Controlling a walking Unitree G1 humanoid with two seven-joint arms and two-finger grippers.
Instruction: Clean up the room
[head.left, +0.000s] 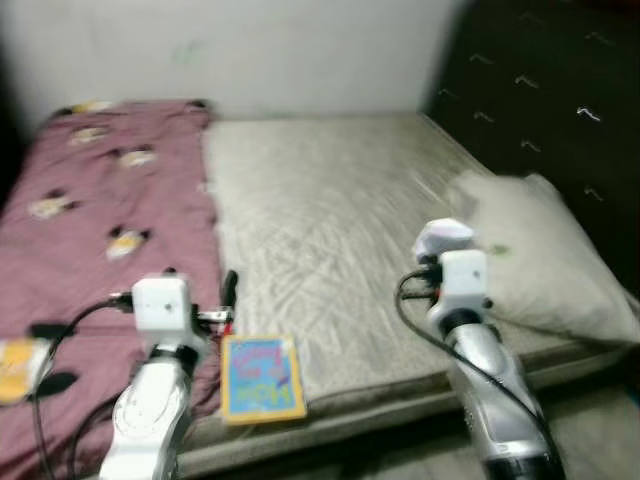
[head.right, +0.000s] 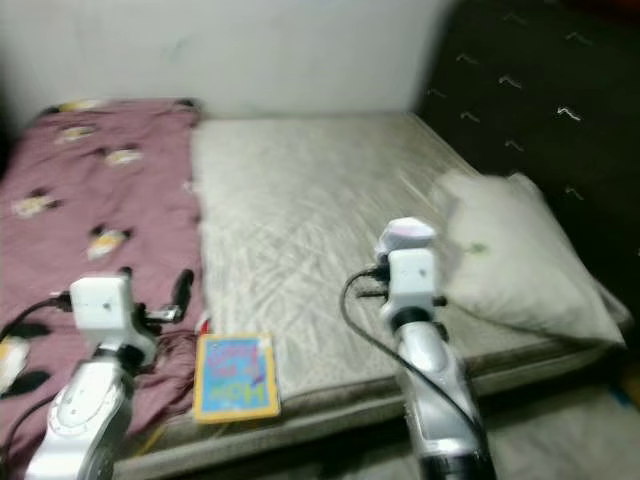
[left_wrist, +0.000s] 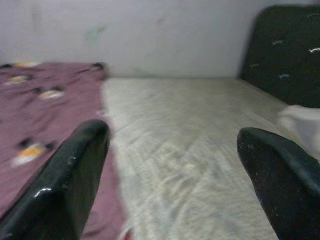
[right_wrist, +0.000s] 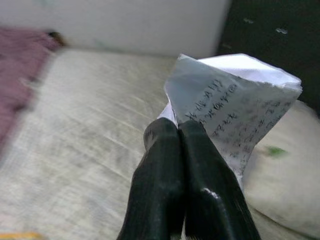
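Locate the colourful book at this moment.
The colourful book lies flat at the mattress's near edge, just right of the left gripper and beside the maroon blanket.

A wide bed (head.left: 330, 230) is taking up most of the room, its pale beige sheet lying creased and rumpled across the mattress. A maroon blanket (head.left: 100, 230) with small printed figures is covering the bed's left side, reaching up to the wall. A plain whitish wall (head.left: 250, 50) is rising behind the bed, looking dim and slightly marked. A dark headboard (head.left: 550, 110) with small light marks is standing along the right side. A pale pillow (head.left: 545, 255) is resting beside it. Soft, dull light is falling over everything
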